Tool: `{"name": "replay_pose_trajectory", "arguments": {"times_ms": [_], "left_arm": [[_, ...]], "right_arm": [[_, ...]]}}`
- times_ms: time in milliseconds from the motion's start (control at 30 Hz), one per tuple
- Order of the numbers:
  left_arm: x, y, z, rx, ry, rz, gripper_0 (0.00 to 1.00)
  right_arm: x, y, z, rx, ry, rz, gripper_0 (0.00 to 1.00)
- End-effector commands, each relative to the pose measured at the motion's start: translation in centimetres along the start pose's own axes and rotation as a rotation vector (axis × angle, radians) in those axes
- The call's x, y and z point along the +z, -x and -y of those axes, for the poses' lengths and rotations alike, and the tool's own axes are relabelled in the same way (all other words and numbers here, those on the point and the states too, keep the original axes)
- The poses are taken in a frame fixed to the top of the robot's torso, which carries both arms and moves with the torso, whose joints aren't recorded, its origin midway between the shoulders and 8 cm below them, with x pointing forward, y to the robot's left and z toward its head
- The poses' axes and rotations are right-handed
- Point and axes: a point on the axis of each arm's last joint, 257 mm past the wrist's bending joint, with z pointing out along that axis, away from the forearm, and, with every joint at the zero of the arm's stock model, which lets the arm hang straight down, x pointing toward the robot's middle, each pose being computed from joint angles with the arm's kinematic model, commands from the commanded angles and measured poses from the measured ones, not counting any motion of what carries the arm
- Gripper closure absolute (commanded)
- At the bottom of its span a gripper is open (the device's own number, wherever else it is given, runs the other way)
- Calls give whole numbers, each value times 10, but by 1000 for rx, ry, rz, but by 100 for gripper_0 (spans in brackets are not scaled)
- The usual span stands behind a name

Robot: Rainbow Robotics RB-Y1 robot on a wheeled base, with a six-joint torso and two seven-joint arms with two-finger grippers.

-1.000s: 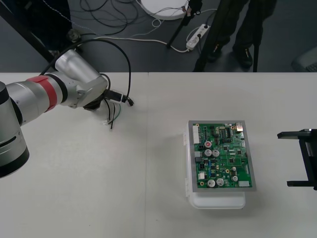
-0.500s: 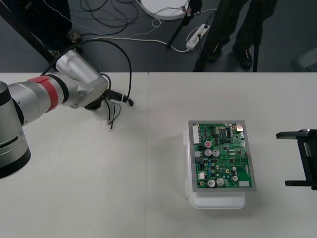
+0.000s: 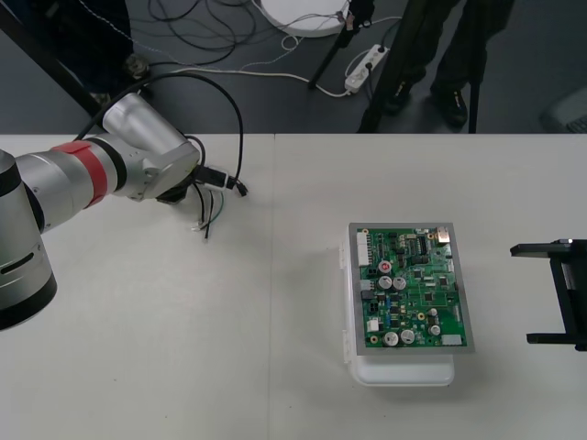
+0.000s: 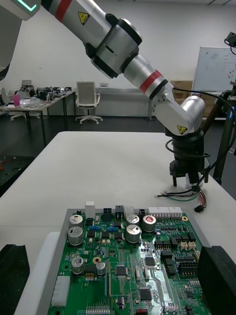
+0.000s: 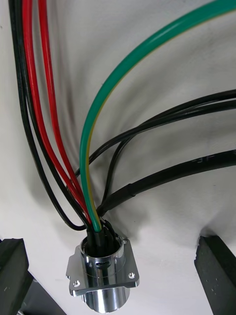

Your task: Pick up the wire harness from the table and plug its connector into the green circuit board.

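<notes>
Standing low over the table's [image 3: 138, 348] far left part, the left gripper [image 3: 188, 195] has its fingers [image 5: 12, 275] wide apart, one on each side of the harness [image 3: 207, 209]. They clamp nothing. In the left wrist view the socket [image 5: 102, 273] lies on the table between them, nearer one finger and clear of the other. Red, black and green wires [image 5: 93, 147] fan out of it across the table. In the right wrist view the wires trail out from under that gripper to the plug [image 4: 199, 208], which lies on the table, not in the board [image 3: 413, 289]. The board sits on its white base [image 3: 404, 371], right of centre and well apart from the harness. The right gripper [image 3: 523, 293] waits at the table's right edge beside the board, its fingers [image 4: 216, 280] spread wide and holding nothing.
</notes>
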Motion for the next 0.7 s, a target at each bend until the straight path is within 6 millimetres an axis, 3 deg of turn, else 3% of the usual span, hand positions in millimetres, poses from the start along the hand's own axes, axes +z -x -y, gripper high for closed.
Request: {"name": "replay_pose_trajectory", "arguments": {"times_ms": [33,100,133,167,200,233,700], "left_arm": [[-14,13,-40,-14,89,21,0],[-14,11,-40,-18,89,19,1],[-14,10,-39,-26,87,18,31],[-14,9,-39,-29,86,17,53],[-13,7,-38,-42,83,16,87],[-13,7,-38,-54,80,20,99],[-13,9,-37,-79,77,29,100]], "right_arm": [[3,3,2,-38,20,11,0],[3,3,2,-38,20,11,0],[3,3,2,-38,20,11,0],[3,3,2,-38,20,11,0],[3,3,2,-38,20,11,0],[3,3,2,-38,20,11,0],[3,3,2,-38,20,11,0]]}}
